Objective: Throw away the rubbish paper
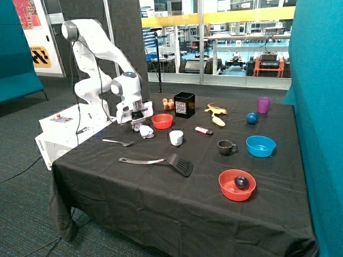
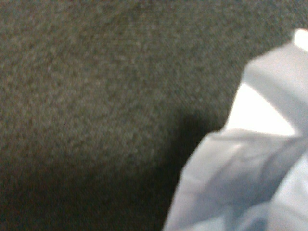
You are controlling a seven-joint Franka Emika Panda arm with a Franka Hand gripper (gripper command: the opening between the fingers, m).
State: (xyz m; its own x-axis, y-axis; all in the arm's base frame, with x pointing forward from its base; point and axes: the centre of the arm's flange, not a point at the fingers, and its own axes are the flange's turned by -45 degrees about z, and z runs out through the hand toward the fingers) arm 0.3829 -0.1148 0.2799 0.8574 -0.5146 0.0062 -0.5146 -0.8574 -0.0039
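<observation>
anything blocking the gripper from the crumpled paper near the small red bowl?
Nothing visible. The gripper is low over the rubbish paper, right above it on the black tablecloth. The wrist view shows only cloth and paper. The red bowl and fork sit off to the sides, not between.

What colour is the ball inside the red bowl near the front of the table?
Dark purple ball in the red bowl; the outside view shows it best.

Even indoor light fills the outside view; the wrist view is blurred, the paper [image 2: 250, 173] casting a dark shadow on the cloth.
</observation>
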